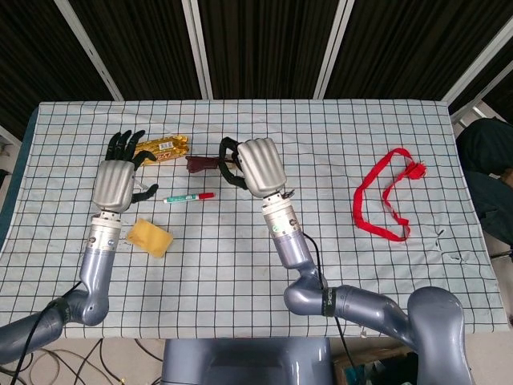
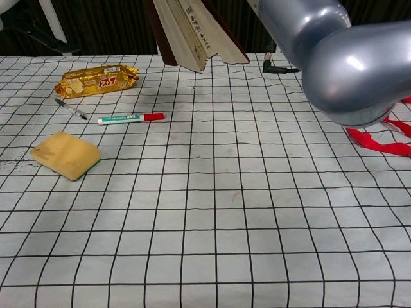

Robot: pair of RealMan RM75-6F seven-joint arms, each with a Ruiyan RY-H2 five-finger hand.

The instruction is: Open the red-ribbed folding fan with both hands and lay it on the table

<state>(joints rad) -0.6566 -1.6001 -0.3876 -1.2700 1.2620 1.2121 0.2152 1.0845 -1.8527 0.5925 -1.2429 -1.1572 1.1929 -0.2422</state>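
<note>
Dark red-ribbed folding fan with cream paper leaves [image 2: 192, 32], lifted clear of the white black-gridded tablecloth [image 1: 321, 265], only partly spread, ribs pointing toward the robot's left. Grasped at its pivot end by the right hand [image 1: 252, 166], dark fingers wrapped around the sticks beneath the pale hand shell. In the chest view, just the lower edge of the leaves hanging in at the top, the hand itself cropped out. Left of the fan and near its rib tips, the left hand [image 1: 118, 180], raised, fingers spread and holding nothing, not touching the fan. Judged progress: pick-up done, opening barely begun; left to do, a grasp of the outer rib by the left hand, a full spread between both hands, then laying flat. Beyond the fan's tip, a crinkled gold foil snack packet [image 2: 97, 79]; below the fan, a green-and-white marker with a red cap [image 2: 130, 118] and a small black pen [image 2: 71, 109]; further toward the robot, a yellow sponge block [image 2: 65, 154]. Well to the fan's right, a looped red ribbon strap [image 1: 385, 192].
</note>
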